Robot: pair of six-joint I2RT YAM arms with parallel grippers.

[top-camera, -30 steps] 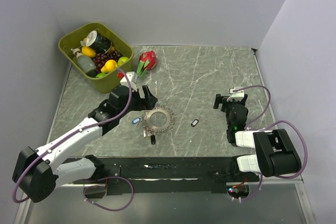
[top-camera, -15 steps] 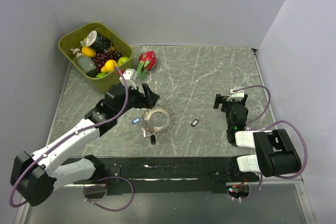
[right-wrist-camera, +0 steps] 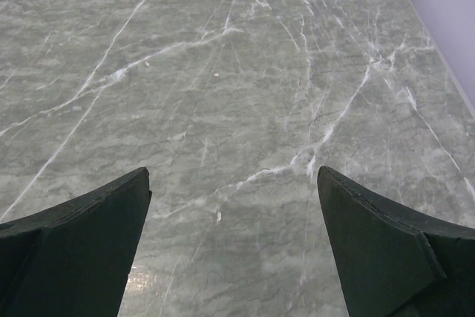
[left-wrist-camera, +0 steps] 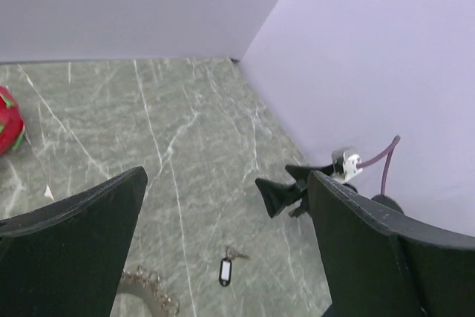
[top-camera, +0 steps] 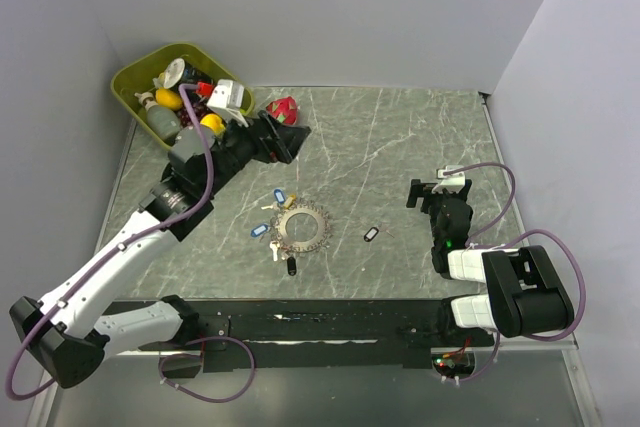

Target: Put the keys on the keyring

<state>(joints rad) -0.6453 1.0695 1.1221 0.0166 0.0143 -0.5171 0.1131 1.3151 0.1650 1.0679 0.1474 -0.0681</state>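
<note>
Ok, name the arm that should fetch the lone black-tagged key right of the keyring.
Probably right. Its open right gripper sits close to that key, while the left gripper, also open, is off by the green bin, beyond the keyring.

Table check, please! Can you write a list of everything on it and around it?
Surface: grey marbled table.
Job's things: keyring lies flat mid-table; blue-tag keys by its left edge; black-tag key apart on its right.
Clutter: green bin holding fruit, far left; dragon fruit beside it.
Grippers: left gripper open, empty, near the bin; right gripper open, empty.
Cables: purple cables loop along both arms.
Surroundings: plain pale walls.
</note>
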